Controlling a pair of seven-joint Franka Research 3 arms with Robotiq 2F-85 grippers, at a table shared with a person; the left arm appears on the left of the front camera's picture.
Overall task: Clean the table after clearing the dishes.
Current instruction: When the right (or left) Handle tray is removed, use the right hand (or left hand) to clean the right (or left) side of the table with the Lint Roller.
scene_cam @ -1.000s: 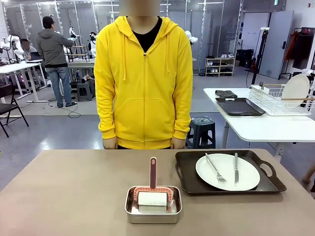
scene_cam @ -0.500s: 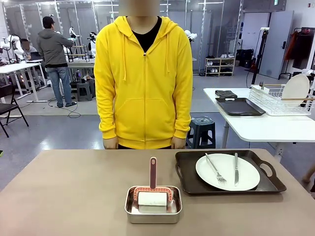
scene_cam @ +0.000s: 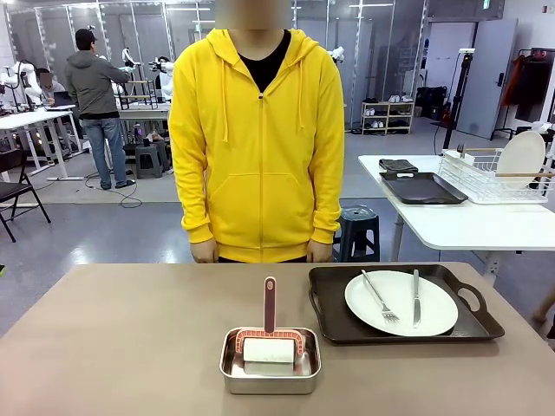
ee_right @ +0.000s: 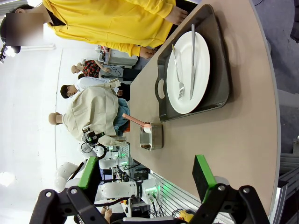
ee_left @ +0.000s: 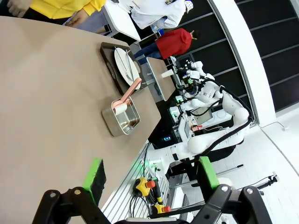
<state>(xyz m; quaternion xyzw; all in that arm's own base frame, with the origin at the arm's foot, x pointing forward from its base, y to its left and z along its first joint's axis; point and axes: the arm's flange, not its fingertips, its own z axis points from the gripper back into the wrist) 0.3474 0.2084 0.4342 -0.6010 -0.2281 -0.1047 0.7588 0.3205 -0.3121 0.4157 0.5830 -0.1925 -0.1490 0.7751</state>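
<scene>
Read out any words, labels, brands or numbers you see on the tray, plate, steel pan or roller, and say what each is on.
No readable text.
The tray, plate, steel pan and roller are plain, with no print or label.
Anything in the background is too small or blurred to read.

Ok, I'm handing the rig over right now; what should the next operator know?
Left gripper: jaws open, empty.
Right gripper: jaws open, empty.
On the table, right of centre: dark tray with white plate, fork and knife.
Centre front: steel pan holding the roller.
Person stands at the far side, hands down.
Done: possibly one setting, as another dark tray lies on the white side table.
Left: clear this tray, then roll the table.
</scene>
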